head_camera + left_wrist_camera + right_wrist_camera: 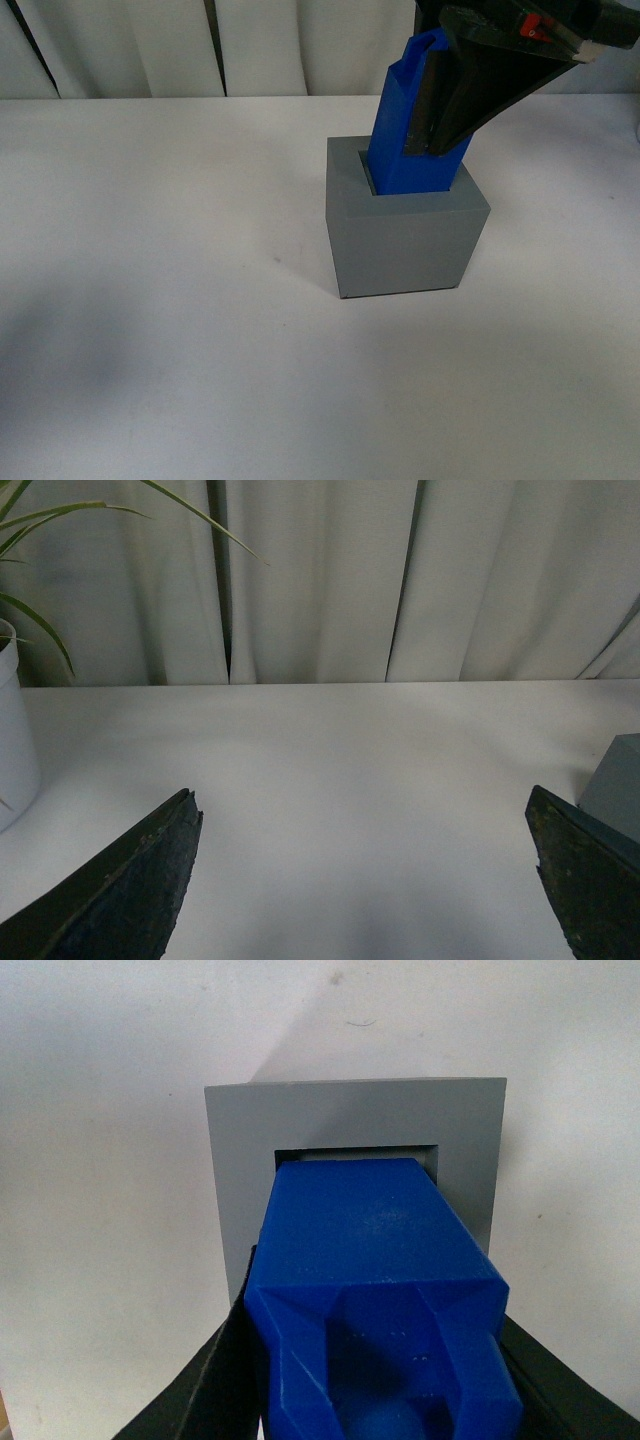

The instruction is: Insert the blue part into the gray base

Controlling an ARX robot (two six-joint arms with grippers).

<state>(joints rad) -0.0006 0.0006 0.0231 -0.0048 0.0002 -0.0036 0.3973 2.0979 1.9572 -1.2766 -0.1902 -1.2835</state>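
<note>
So the right end effector (425, 140) is clamped on the blue part (395, 140), its lower end leaning slightly in the gray base (405, 245) on the table (150, 300). The left end effector (360, 810) is wide open, holding nothing.

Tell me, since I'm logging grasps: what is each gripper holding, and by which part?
Right gripper holds the blue part by its upper sides; left gripper is open, holding nothing.
</note>
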